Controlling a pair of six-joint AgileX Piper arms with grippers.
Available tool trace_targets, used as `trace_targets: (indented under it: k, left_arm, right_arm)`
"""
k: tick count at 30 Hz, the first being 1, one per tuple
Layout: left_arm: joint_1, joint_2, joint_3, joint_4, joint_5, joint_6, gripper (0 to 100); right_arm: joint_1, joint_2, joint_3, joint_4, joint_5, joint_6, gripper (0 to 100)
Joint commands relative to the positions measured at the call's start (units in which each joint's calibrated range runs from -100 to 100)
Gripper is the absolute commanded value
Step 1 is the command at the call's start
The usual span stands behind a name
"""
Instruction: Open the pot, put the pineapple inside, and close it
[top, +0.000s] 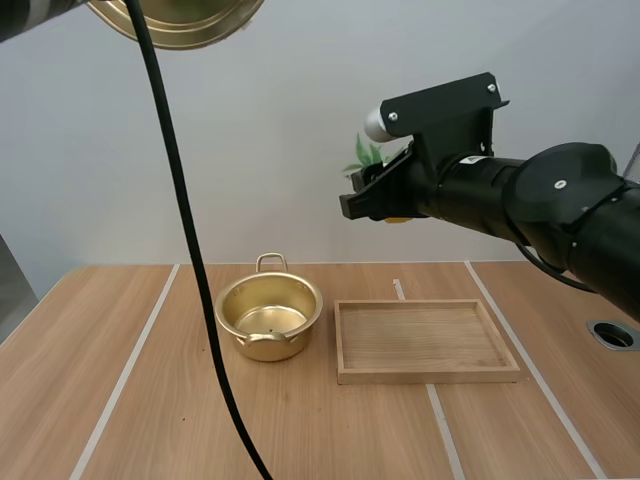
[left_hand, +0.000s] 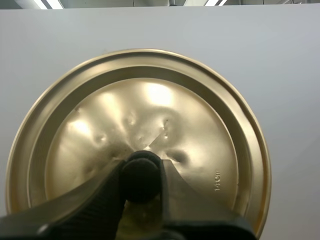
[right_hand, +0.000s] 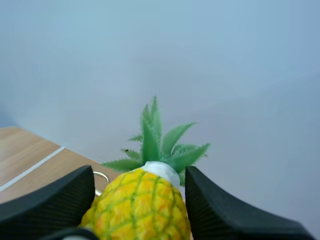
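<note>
The gold pot (top: 268, 317) stands open on the table, left of the wooden tray. Its gold lid (top: 180, 20) hangs high above the table's left side; in the left wrist view my left gripper (left_hand: 141, 176) is shut on the lid's black knob (left_hand: 141, 172), the lid (left_hand: 200, 145) seen from its top face. My right gripper (top: 372, 192) is raised well above the tray, shut on a yellow pineapple (right_hand: 140, 205) with green leaves (right_hand: 160, 145); the leaves (top: 362, 153) peek out behind the gripper in the high view.
A shallow wooden tray (top: 427, 342) lies right of the pot. A round hole (top: 613, 335) is set in the table at the far right. White lines run across the tabletop.
</note>
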Motion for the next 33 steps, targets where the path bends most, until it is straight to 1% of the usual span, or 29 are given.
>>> trace_targets:
  k: [1,9,13,16,20,25,27,33]
  left_arm:
    - [0.07,-0.40,-0.24,-0.61,-1.35,-0.49,0]
    - [0.07,-0.40,-0.24,-0.61,-1.35,-0.49,0]
    - [0.07,-0.40,-0.24,-0.61,-1.35,-0.49,0]
    - [0.07,-0.40,-0.24,-0.61,-1.35,-0.49,0]
    - [0.07,-0.40,-0.24,-0.61,-1.35,-0.49,0]
    - [0.07,-0.40,-0.24,-0.61,-1.35,-0.49,0]
    - [0.07,-0.40,-0.24,-0.61,-1.35,-0.49,0]
    - [0.07,-0.40,-0.24,-0.61,-1.35,-0.49,0]
  right_arm:
    - [-0.22,-1.63,-0.20,0.18,0.32,0.89,0]
    - [-0.22,-0.93,-0.20,3.63,0.69,0.07,0]
    - [-0.22,1.92,-0.20,6.17,3.99,-3.80,0]
    - [-0.05,4.04,-0.20,9.50,4.96,-6.44,0]
    - [0.90,7.19,-1.64,13.70,9.74,-9.35,0]
    - [1.37,11.36,-3.74,15.67,10.74,-12.68,0]
    - [1.44,13.84,-4.52,16.00,13.18,-13.68,0]
    - [4.01,18.93,-4.84,18.20,14.19,-16.65,0]
